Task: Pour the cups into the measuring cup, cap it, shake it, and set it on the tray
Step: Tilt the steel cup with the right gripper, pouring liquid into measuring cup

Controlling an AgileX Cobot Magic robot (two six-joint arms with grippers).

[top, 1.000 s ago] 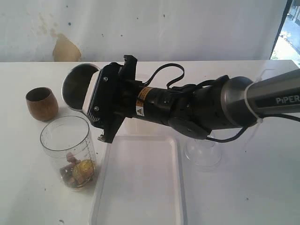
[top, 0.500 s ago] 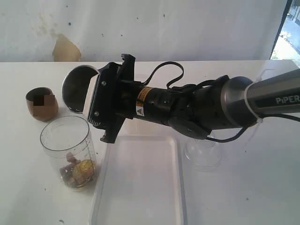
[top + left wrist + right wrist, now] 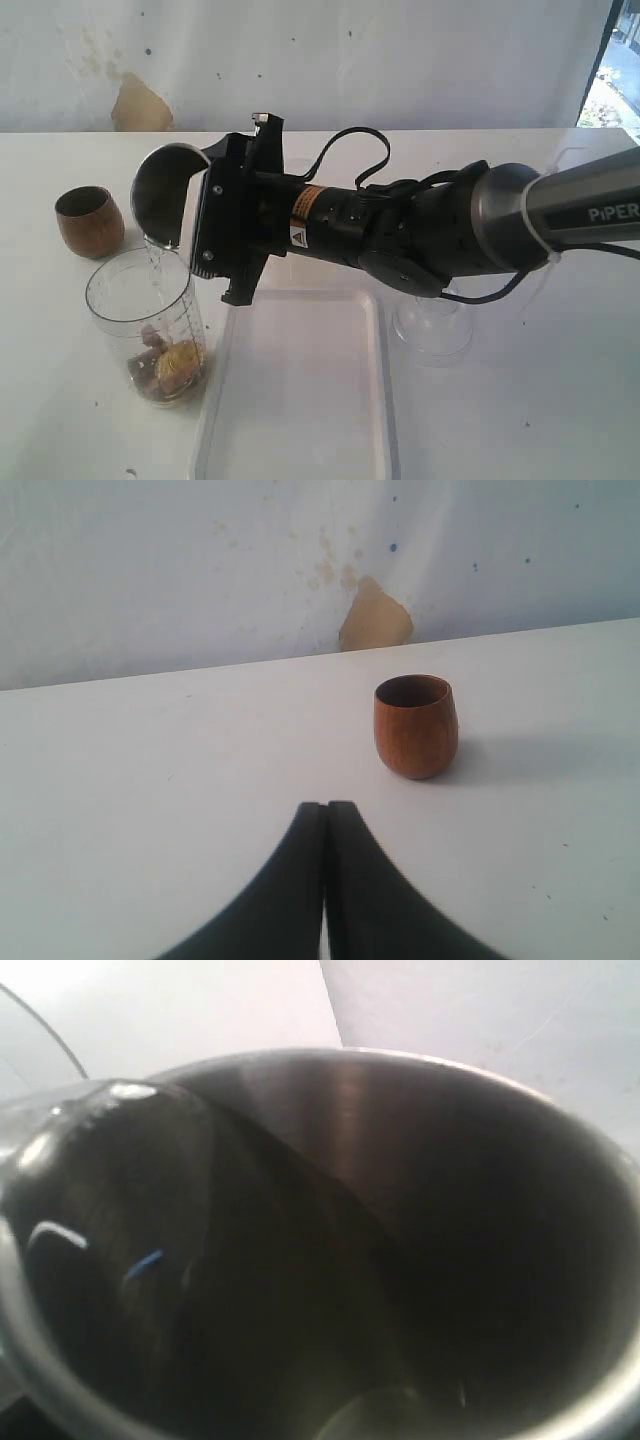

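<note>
On the left part of the white bench [image 3: 530, 410], just beside the left edge of the flat white rectangular tray [image 3: 300, 400], the clear plastic measuring cup with black lines [image 3: 145, 320] stands upright and open, with no cap on it. Some brown and golden pieces [image 3: 165, 370] lie at its bottom.

Above its far rim hangs the tapered brushed-steel tumbler [image 3: 160, 195]. Its long axis is tilted far over, almost lying, and the mouth is turned to the left and downward, so the lower lip is over the opening of the measuring cup. A thin stream seems to fall from this lip into the cup, but it is faint. In the right wrist view the inside of the tumbler [image 3: 350, 1210] is dark, and I cannot tell how much is left.

The right tool [image 3: 195, 215] grips the tumbler by its body, jaws wide around it. This arm reaches across the middle, over the tray. I judge the second of the 2 pours is in hand, and it depends on the lip staying above the opening.

The small rounded brown wooden cup [image 3: 88, 220] stands upright behind the measuring cup, to the left. The left tool [image 3: 325, 880] is fully closed on nothing and points toward this cup, well apart from it.

Only 1 other thing shows: a clear rounded plastic piece [image 3: 432, 325] just right of the tray, partly hidden by the arm.
</note>
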